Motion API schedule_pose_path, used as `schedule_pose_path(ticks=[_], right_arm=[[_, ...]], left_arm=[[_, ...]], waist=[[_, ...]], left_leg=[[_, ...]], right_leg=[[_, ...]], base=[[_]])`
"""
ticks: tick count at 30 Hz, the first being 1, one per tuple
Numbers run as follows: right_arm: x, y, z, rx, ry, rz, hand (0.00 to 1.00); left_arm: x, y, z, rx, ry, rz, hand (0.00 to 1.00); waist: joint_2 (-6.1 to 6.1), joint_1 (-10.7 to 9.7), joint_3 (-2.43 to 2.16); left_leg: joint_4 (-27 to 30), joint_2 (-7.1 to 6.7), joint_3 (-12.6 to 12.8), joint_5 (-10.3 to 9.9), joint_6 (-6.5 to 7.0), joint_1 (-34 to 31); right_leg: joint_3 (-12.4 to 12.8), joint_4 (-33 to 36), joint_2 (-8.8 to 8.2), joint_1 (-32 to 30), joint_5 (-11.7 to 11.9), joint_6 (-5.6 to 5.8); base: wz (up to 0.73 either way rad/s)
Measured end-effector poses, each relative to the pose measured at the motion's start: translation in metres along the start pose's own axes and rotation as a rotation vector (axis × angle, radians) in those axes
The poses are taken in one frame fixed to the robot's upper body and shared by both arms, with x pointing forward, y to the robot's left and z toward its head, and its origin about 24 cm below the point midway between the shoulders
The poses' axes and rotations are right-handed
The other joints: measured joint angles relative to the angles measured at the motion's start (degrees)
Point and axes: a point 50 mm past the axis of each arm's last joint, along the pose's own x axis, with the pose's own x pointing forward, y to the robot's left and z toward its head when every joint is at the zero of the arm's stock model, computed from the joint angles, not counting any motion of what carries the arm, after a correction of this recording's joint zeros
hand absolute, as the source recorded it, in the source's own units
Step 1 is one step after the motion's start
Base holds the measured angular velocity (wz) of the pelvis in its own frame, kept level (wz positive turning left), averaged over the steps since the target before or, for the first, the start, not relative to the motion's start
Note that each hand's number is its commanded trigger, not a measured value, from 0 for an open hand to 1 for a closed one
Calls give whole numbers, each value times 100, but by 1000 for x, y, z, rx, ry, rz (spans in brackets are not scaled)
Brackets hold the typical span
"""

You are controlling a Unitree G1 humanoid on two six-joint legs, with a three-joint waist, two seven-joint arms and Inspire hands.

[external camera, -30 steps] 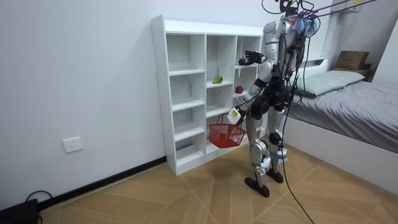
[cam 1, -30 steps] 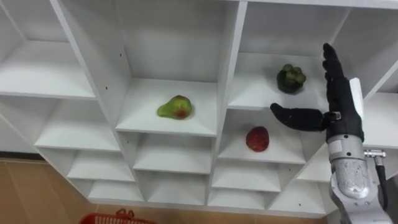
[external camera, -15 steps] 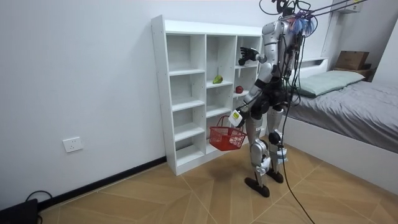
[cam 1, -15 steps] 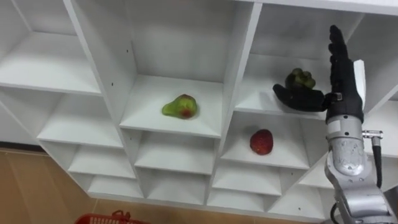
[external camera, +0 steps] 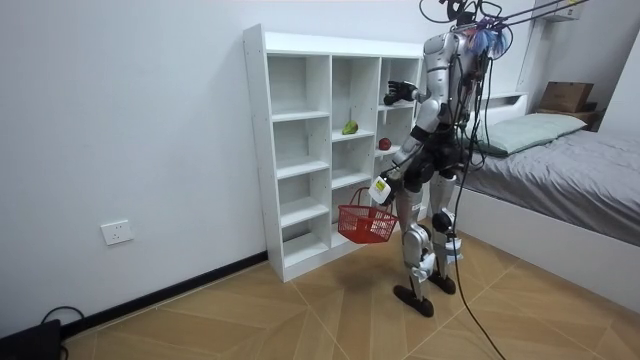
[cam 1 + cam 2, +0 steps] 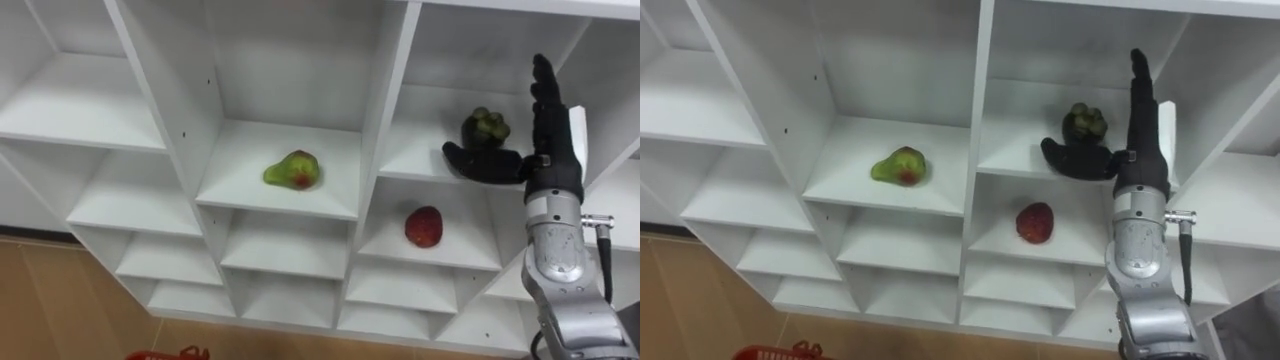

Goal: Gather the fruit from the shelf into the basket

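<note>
With the right robot hand spread open, thumb apart from straight fingers, just right of the dark green fruit on the upper right shelf of the closet, advance until the fruit seats against the palm, then close evenly.

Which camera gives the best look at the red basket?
The room view: the red basket shows whole there, hanging from the left hand in front of the shelves. Both eye views catch just a sliver of its rim at their bottom edge.
</note>
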Motion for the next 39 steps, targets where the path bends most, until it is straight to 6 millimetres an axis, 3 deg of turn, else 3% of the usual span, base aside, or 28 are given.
schedule_pose_path(ticks=[7,15,33,35,36,37,39], right_arm=[[0,1,-4,13,27,22,0],[-1,3,-18,-1,102,66,0],[0,6,-24,-17,123,155,0],[0,5,-24,-23,123,163,70],[0,5,-24,-30,121,168,92],[0,5,-24,-35,121,170,100],[0,5,-24,-39,120,171,100]], left_arm=[[0,0,-1,-2,2,0,100],[-1,0,-2,-9,6,5,100],[-1,2,-6,-28,34,28,100],[-1,2,-7,-30,39,29,100],[-1,2,-7,-30,41,29,100],[-1,2,-7,-30,42,29,100],[-1,2,-7,-31,44,29,100]], waist=[[-17,-5,-7],[-64,-10,15],[-91,-22,19],[-83,-24,22],[-85,-24,20],[-82,-26,20],[-80,-32,19]], left_leg=[[7,-1,-8,3,0,27],[10,-2,-5,9,-3,6],[91,-7,-95,8,-4,4],[89,-8,-108,7,-4,4],[90,-8,-113,7,-4,5],[92,-8,-117,7,-4,5],[97,-8,-123,7,-5,10]], right_leg=[[-3,0,-4,7,0,0],[5,0,-5,9,0,-1],[-10,9,-4,79,5,-9],[-15,11,-4,83,5,-9],[-34,11,-3,87,5,-9],[-51,11,-3,90,5,-9],[-60,12,-3,96,6,-10]], base=[[0],[0],[1],[0],[0],[0],[0]])
